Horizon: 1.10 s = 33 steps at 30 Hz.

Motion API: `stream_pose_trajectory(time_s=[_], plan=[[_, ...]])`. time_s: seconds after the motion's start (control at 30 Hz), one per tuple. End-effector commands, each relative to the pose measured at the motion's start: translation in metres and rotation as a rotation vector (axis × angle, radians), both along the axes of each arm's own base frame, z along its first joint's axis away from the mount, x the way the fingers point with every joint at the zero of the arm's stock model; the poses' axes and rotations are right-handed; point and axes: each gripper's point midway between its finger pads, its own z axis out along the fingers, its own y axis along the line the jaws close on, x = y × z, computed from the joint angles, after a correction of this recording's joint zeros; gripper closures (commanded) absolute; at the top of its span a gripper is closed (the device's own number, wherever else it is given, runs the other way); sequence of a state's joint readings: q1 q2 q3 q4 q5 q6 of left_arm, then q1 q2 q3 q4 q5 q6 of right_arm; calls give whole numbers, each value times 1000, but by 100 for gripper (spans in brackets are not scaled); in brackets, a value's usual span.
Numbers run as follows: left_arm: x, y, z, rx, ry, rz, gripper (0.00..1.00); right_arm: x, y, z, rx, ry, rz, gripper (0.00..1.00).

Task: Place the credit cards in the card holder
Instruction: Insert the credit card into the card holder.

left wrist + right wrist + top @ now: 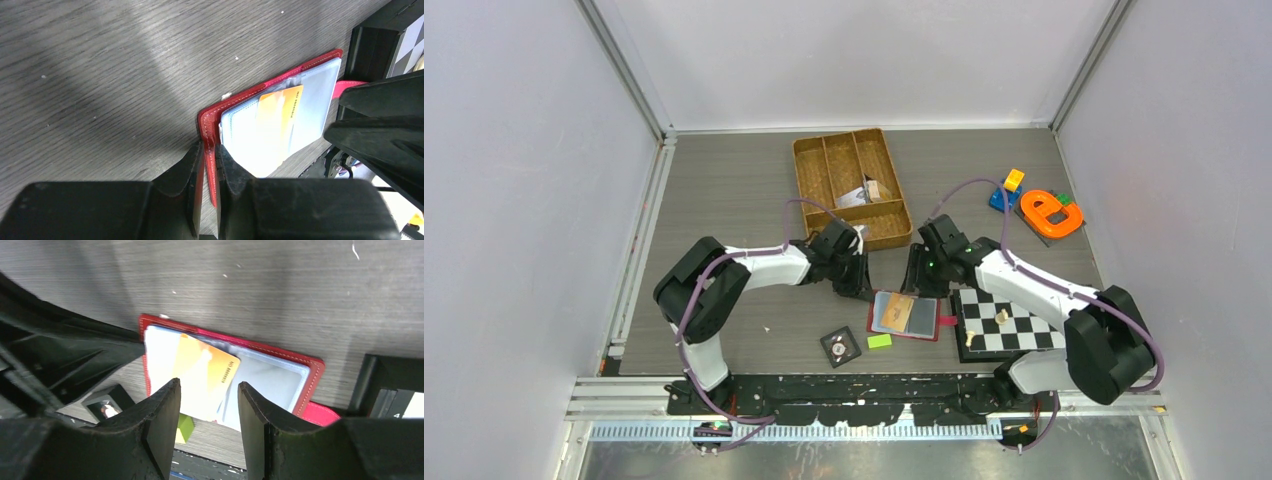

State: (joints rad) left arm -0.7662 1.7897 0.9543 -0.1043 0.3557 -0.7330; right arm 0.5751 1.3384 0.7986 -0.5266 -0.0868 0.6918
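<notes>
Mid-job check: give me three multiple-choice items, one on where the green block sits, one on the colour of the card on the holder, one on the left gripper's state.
1. The green block lies: A. on the card holder; B. on the table by the card holder's near edge; C. at the table's far edge.
2. The card on the holder's pockets is: A. tan-orange; B. green; C. black.
3. The left gripper is: A. wide open; B. shut on the holder's red edge; C. out of view.
Answers: 1B, the top view shows it on bare tabletop; 2A, both wrist views show its orange face; 3B, its jaws pinch the red cover.
</notes>
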Motion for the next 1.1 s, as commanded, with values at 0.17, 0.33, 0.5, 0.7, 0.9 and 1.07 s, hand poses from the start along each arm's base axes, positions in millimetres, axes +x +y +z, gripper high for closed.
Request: stream_pose_trajectory(time_s=[0.17, 0.33, 0.5, 0.7, 0.9, 1.07], plan=[[3, -8, 9, -18, -26, 0, 85, -8, 0, -28, -13, 80, -47, 52], [4, -8, 8, -17, -24, -2, 85, -8, 1, -39, -25, 98, -45, 53], [4, -9, 6, -15, -20, -5, 85, -1, 11, -41, 10, 83, -31, 53], [5, -10, 6, -16, -20, -5, 86, 1, 17, -42, 28, 78, -14, 54], [6, -11, 6, -17, -21, -4, 87, -1, 14, -41, 10, 73, -18, 55], [5, -9, 7, -12, -27, -2, 87, -2, -1, -32, -40, 39, -45, 53]])
